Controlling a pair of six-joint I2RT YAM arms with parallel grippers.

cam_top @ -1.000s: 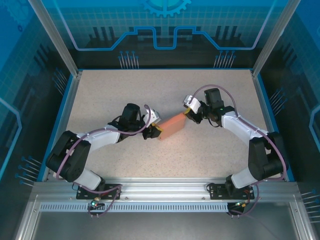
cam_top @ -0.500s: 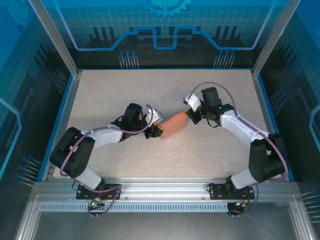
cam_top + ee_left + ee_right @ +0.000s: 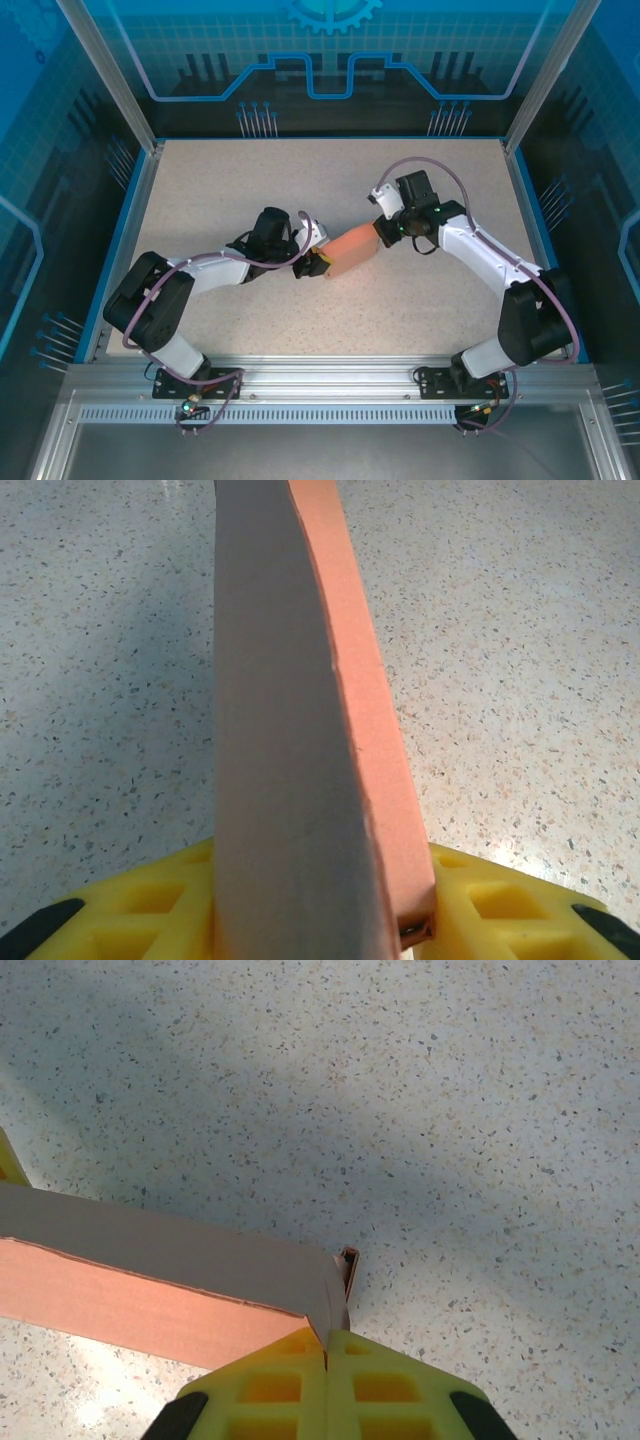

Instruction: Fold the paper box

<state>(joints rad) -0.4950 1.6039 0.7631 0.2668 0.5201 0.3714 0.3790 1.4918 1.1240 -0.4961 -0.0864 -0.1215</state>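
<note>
Box (image 3: 350,248) bridges the arms: left gripper (image 3: 312,265) clamps one end, right gripper (image 3: 383,233) pinches the other, probably for creasing.

In the left wrist view the box (image 3: 300,730) runs off the top edge and its near end drops below the bottom edge, where the yellow fingers (image 3: 120,920) of the left gripper (image 3: 320,850) are cut off too. In the right wrist view the box leaves by the left edge, the right gripper (image 3: 326,1340) is cropped at the bottom, and whatever its fingers (image 3: 270,1390) pinch at the box corner is hidden between them. From above, the left gripper's yellow fingers show at one end of the box and the right gripper shows at the other
</note>
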